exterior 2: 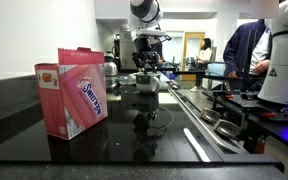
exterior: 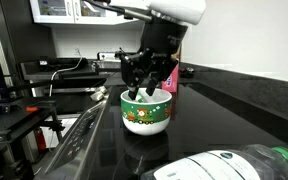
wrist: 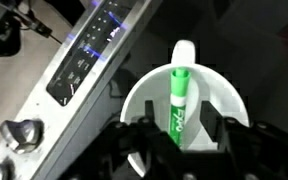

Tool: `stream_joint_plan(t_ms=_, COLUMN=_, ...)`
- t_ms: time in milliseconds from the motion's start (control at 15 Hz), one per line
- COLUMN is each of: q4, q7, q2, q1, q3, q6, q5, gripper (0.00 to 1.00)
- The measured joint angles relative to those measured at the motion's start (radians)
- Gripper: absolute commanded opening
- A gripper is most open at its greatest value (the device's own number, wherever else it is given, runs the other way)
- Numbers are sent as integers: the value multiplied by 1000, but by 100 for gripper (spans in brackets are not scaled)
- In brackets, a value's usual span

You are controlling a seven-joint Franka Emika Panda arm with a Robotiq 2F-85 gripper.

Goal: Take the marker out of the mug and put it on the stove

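Observation:
The mug (exterior: 145, 116), white with a red-and-green pattern, stands on the glossy black stove (exterior: 109, 142) near its grey metal front edge. The bright-green marker (wrist: 178, 100) stands tilted inside the mug (wrist: 134, 95), its cap leaning on the far rim. My gripper (wrist: 182, 135) is lowered over the mug, open, with one finger on each side of the marker and a gap to both. In both exterior views the gripper (exterior: 149, 82) (exterior 2: 147, 62) reaches down into the mug (exterior 2: 148, 84). A bit of green marker (exterior: 148, 94) shows between the fingers.
A pink box (exterior 2: 74, 92) stands on the black countertop, and behind the mug (exterior: 171, 84). A clear bottle with a green cap (exterior: 239, 163) lies in the foreground. The stove's control panel (wrist: 94, 50) and knobs (wrist: 19, 130) lie beside the mug. People stand in the background (exterior 2: 246, 50).

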Motion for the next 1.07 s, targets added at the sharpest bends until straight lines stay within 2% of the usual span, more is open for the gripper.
stream_joint_plan(t_ms=267, q4=41, q7=-15, q2=42, q1=-11, q3=14, q6=-74, q5=39, gripper=50)
stream_joint_plan(t_ms=333, q4=49, q7=-15, q2=50, q1=-13, q3=19, q6=-89, q5=47, gripper=34)
stream_joint_plan(t_ms=400, q4=54, q7=-15, q2=56, q1=-13, q3=23, q6=-98, q5=51, gripper=23)
stream_joint_plan(t_ms=600, q4=60, q7=-14, q2=68, q1=-13, q3=26, q6=-110, q5=67, gripper=1)
stream_joint_plan(t_ms=667, q4=61, q7=-13, q2=71, q1=-14, q3=26, q6=-111, q5=71, gripper=1)
stream_joint_plan(t_ms=733, q4=62, q7=-12, q2=71, q1=-16, q3=26, q6=-111, q5=74, gripper=5)
stream_joint_plan(t_ms=1067, q4=74, q7=-12, q2=55, q1=-26, q3=24, q6=-136, q5=90, gripper=5)
